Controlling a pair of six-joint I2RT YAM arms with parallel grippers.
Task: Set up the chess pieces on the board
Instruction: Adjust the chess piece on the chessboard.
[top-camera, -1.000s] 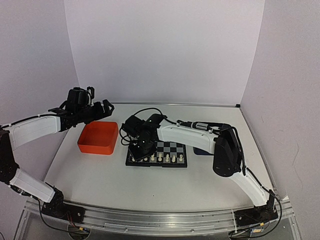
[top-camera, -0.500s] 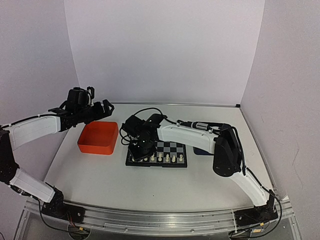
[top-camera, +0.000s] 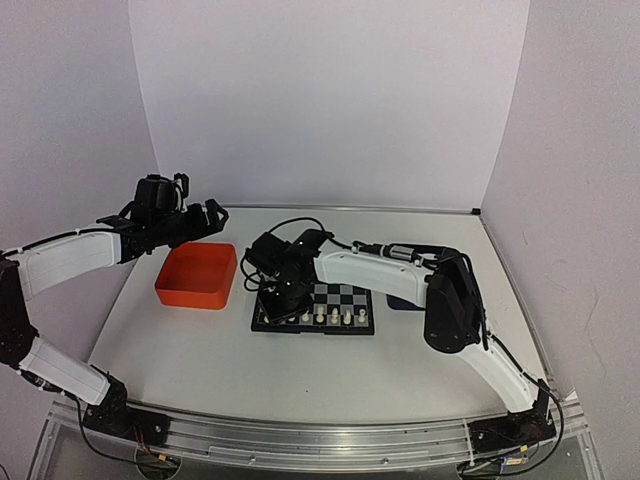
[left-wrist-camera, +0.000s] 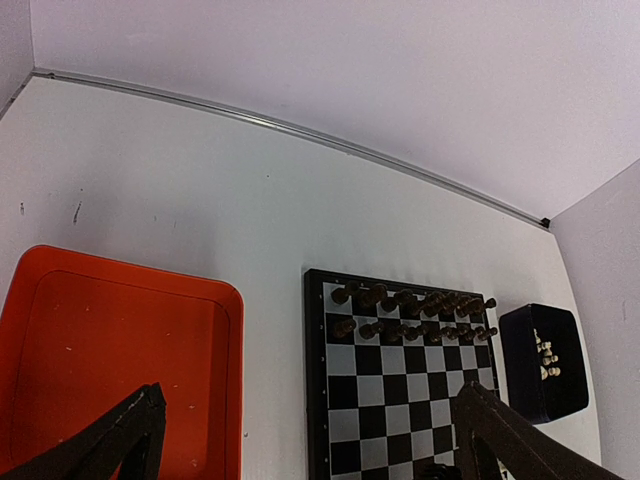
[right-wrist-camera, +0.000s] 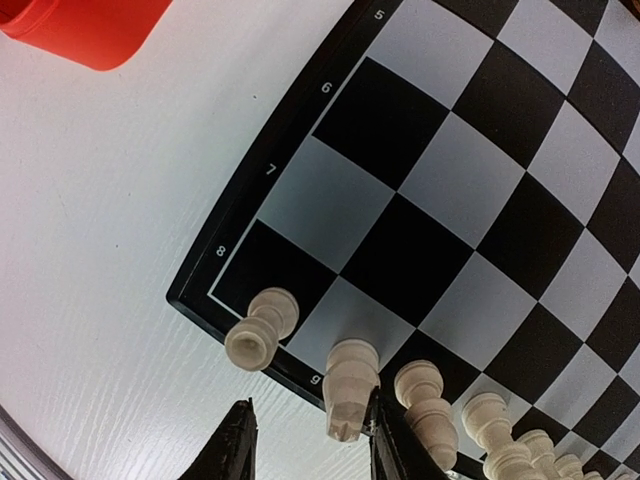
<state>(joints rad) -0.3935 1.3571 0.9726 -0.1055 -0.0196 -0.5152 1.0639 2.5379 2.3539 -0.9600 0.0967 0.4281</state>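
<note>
The board (top-camera: 345, 294) lies mid-table, with cream-white chess pieces (top-camera: 322, 315) lined along its near row. In the right wrist view a rook (right-wrist-camera: 257, 332) stands on the corner square, a knight (right-wrist-camera: 350, 385) on the one beside it and a bishop (right-wrist-camera: 425, 400) after that. My right gripper (right-wrist-camera: 310, 445) hangs low over that corner, open. The knight stands against one fingertip (right-wrist-camera: 388, 440), well apart from the other. My left gripper (top-camera: 214, 216) is wide open and empty, held high over the orange tray (top-camera: 197, 275). Black pieces (left-wrist-camera: 410, 310) fill the board's (left-wrist-camera: 400, 400) far two rows.
A dark blue tray (left-wrist-camera: 540, 360) right of the board holds a few cream pieces (left-wrist-camera: 545, 355). The orange tray (left-wrist-camera: 110, 360) sits left of the board, close to its edge. White walls close the table at the back and both sides.
</note>
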